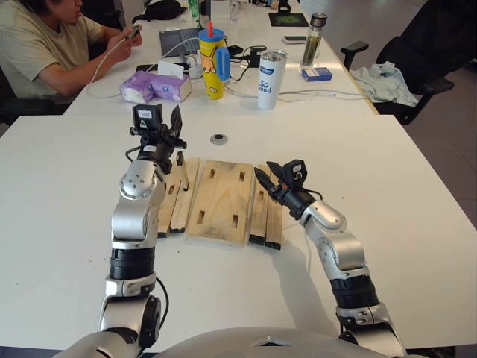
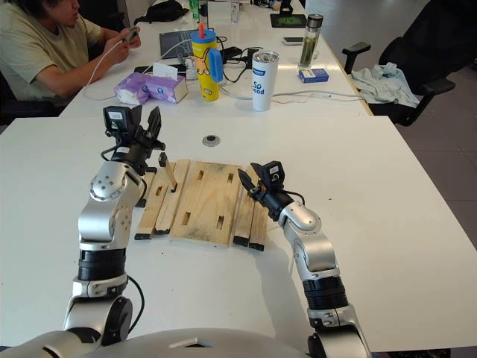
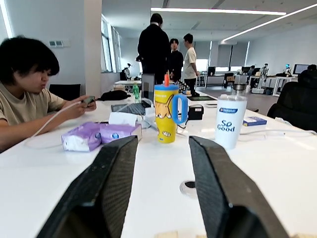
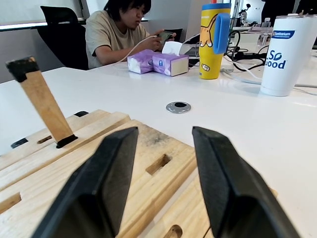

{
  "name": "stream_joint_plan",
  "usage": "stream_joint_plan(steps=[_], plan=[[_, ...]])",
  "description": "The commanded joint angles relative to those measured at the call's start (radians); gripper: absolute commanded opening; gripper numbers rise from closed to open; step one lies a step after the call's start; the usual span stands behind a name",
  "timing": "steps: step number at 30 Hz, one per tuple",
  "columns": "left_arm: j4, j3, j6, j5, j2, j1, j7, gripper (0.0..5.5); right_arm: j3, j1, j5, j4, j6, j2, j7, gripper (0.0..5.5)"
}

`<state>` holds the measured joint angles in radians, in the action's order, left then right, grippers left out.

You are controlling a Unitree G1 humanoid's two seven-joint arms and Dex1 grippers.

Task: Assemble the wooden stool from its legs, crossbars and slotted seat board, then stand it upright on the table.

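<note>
Bright, even indoor light. Ceiling light strips (image 3: 208, 10) glow in the left wrist view. The white desk (image 1: 402, 194) reflects strongly, and its shadows are soft and faint. The left claw's fingers (image 3: 106, 193) and the right claw's fingers (image 4: 101, 193) look blurred; the background stays sharper.

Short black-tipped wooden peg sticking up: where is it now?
In the head views, the short black-tipped wooden peg stands tilted on the wooden slats left of the slotted seat board, near the left gripper.
</note>
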<state>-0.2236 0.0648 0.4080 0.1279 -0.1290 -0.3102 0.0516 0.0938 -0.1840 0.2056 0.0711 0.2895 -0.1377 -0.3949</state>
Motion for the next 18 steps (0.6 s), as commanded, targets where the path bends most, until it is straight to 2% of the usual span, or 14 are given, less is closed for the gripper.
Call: stream_joint_plan(steps=[1, 13, 18], plan=[[-0.093, -0.022, 0.073, 0.005, 0.020, 0.103, -0.009, 1.92, 0.003, 0.014, 0.000, 0.020, 0.011, -0.004, 0.001, 2.03], [-0.001, -0.071, 0.126, -0.064, 0.019, 0.149, -0.027, 1.92, 0.015, 0.014, 0.003, 0.027, 0.022, -0.007, -0.011, 2.03], [0.010, -0.087, 0.152, -0.085, 0.016, 0.152, -0.024, 1.21, 0.015, 0.013, 0.003, 0.022, 0.023, -0.006, -0.013, 2.03]])
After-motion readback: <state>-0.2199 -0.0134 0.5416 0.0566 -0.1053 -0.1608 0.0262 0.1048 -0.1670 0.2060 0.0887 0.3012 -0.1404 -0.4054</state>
